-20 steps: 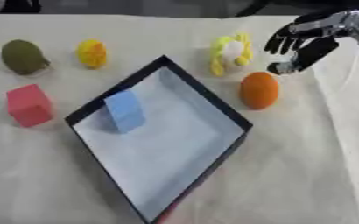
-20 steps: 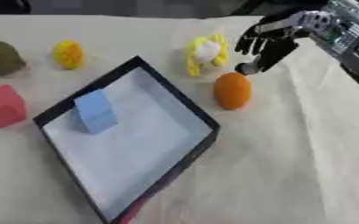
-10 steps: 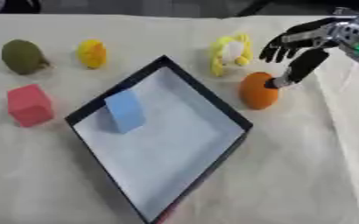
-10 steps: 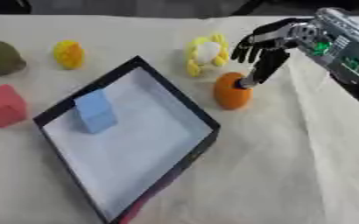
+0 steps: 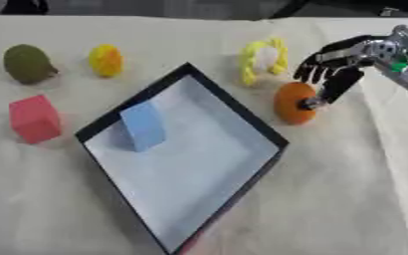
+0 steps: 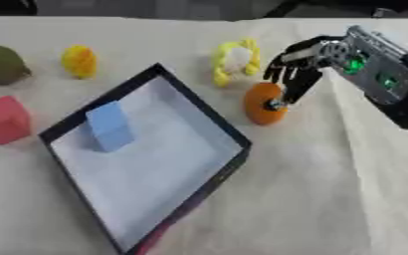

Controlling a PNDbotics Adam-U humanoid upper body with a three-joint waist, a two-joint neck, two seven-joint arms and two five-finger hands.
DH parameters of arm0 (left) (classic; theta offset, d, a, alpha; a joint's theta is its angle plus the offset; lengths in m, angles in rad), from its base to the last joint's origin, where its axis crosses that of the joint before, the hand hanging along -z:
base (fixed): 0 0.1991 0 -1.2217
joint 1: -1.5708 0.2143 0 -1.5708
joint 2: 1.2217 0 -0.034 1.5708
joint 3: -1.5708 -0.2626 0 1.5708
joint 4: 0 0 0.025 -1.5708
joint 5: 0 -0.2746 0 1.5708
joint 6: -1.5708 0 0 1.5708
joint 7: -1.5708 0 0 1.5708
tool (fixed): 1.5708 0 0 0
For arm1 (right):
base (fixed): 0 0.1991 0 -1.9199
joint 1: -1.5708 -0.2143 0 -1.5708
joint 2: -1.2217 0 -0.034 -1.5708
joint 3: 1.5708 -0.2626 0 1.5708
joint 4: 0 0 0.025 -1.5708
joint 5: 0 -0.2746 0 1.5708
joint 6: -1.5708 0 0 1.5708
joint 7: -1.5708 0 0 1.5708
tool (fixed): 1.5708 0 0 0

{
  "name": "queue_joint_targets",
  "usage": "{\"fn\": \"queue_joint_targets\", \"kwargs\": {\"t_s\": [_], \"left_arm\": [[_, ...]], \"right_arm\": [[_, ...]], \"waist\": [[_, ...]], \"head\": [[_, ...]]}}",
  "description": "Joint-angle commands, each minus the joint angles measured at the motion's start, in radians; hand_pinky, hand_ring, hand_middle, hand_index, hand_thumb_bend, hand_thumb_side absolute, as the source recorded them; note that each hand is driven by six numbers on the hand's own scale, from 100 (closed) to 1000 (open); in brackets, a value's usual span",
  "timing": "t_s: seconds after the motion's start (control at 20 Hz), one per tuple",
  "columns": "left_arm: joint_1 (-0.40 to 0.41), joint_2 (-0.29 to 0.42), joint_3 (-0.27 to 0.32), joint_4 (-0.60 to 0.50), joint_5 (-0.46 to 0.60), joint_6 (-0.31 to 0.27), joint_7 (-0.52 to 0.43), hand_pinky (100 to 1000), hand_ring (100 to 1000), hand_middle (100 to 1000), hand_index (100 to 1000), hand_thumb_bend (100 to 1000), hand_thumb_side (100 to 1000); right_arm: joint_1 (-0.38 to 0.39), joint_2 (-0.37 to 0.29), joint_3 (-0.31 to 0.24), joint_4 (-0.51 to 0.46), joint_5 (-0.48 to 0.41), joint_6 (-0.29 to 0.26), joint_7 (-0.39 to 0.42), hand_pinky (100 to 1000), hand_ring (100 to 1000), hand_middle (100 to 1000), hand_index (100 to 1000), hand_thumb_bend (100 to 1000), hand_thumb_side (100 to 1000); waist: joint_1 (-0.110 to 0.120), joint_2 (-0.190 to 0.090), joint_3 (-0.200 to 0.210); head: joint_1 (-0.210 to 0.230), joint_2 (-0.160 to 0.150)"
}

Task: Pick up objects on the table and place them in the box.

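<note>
A black-rimmed box (image 5: 242, 119) with a white floor lies in the middle of the table, and a light blue block (image 5: 143, 125) stands in its left part. Just right of the box sits an orange ball (image 5: 293, 102). My right hand (image 5: 336, 67) comes in from the right and hangs over the ball, its fingers spread and pointing down, one fingertip touching the ball's right side. A yellow ring-shaped toy (image 5: 261, 60) lies behind the ball. My left hand shows in neither view.
Left of the box lie a red cube (image 5: 35, 118), a dark green rounded object (image 5: 27, 63) and a small yellow object (image 5: 106, 60). A cream cloth (image 5: 356, 189) covers the table, wrinkled at the right.
My right hand has come almost straight down, from above and right of the orange ball to touching it. The ball and the other things have stayed put.
</note>
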Motion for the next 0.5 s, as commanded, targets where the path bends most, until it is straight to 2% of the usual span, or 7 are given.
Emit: {"fn": "queue_joint_targets", "kwargs": {"t_s": [0.05, 0.2, 0.3, 0.35, 0.4, 0.45, 0.5], "left_arm": [[-0.012, 0.008, 0.002, -0.014, -0.004, -0.001, -0.003, 919, 768, 796, 839, 179, 872], [-0.013, 0.006, 0.001, -0.013, -0.004, -0.001, -0.003, 919, 768, 796, 839, 178, 873], [-0.014, 0.006, 0.001, -0.014, -0.004, -0.001, -0.004, 919, 768, 796, 839, 177, 873], [-0.014, 0.006, 0.001, -0.014, -0.004, 0.000, -0.004, 919, 768, 796, 839, 176, 872], [-0.014, 0.006, 0.001, -0.014, -0.004, 0.000, -0.004, 919, 768, 796, 839, 176, 872], [-0.014, 0.007, 0.001, -0.014, -0.004, 0.000, -0.004, 919, 768, 796, 838, 175, 873], [-0.014, 0.007, 0.001, -0.014, -0.004, 0.000, -0.004, 919, 769, 796, 838, 174, 873]], "right_arm": [[-0.010, 0.000, -0.018, 0.038, 0.034, -0.019, -0.004, 870, 850, 821, 899, 399, 415], [-0.008, 0.012, -0.019, 0.061, 0.044, -0.040, 0.003, 868, 845, 806, 885, 392, 409], [-0.009, 0.016, -0.019, 0.064, 0.039, -0.048, 0.006, 865, 835, 756, 842, 364, 357], [-0.009, 0.017, -0.019, 0.062, 0.034, -0.050, 0.005, 859, 808, 689, 789, 336, 294], [-0.010, 0.018, -0.018, 0.056, 0.026, -0.052, 0.002, 857, 800, 673, 777, 328, 278], [-0.011, 0.017, -0.016, 0.047, 0.017, -0.053, -0.002, 849, 769, 615, 727, 284, 170], [-0.012, 0.016, -0.014, 0.037, 0.008, -0.052, -0.007, 846, 761, 603, 715, 261, 126]], "waist": [[0.007, -0.001, 0.002], [0.007, 0.000, 0.003], [0.006, -0.001, 0.003], [0.006, -0.001, 0.002], [0.005, -0.002, 0.002], [0.005, -0.003, 0.002], [0.004, -0.004, 0.002]], "head": [[-0.004, -0.002], [-0.003, -0.002], [-0.003, -0.002], [-0.003, -0.002], [-0.003, -0.002], [-0.002, -0.002], [-0.002, -0.003]]}}
